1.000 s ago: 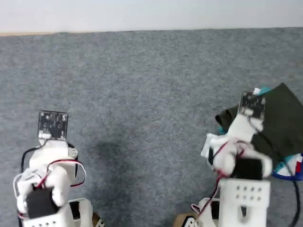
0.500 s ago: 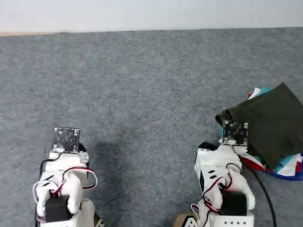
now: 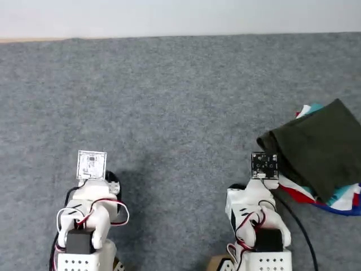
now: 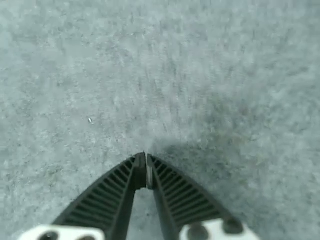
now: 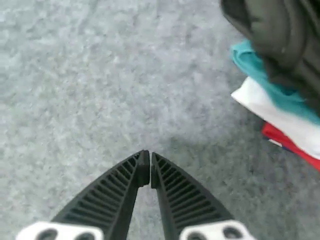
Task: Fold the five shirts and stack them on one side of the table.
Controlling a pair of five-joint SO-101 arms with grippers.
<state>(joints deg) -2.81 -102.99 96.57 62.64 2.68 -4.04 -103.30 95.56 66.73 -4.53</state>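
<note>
1. Taking the high view as a dial with the middle of the grey table cover (image 3: 186,96) at its centre, my left arm (image 3: 90,220) sits at about 7 o'clock, close to the near edge.
2. The left gripper (image 4: 146,161) has its two black ribbed fingers (image 4: 112,192) pressed together at the tips. It is pinching nothing and points down at the bare grey cover.
3. My right arm (image 3: 256,220) sits at about 5 o'clock, also close to the near edge and well apart from the left arm.
4. The right gripper (image 5: 150,161) is likewise pressed together tip to tip. It holds nothing and hangs over the grey cover, near the stack but not touching it.
5. The stack of shirts (image 3: 324,169) lies at about 3 to 4 o'clock, against the right edge of the table, just beside the right arm.
6. A folded dark green shirt (image 3: 321,141) lies on top and covers most of the pile.
7. Under it, in the right wrist view, a teal layer (image 5: 260,75), a white layer (image 5: 280,117) and a red layer (image 5: 287,145) stick out one below the other.
8. In the high view a blue edge (image 3: 338,210) shows at the bottom of the pile. I cannot tell how many shirts the stack holds.
</note>
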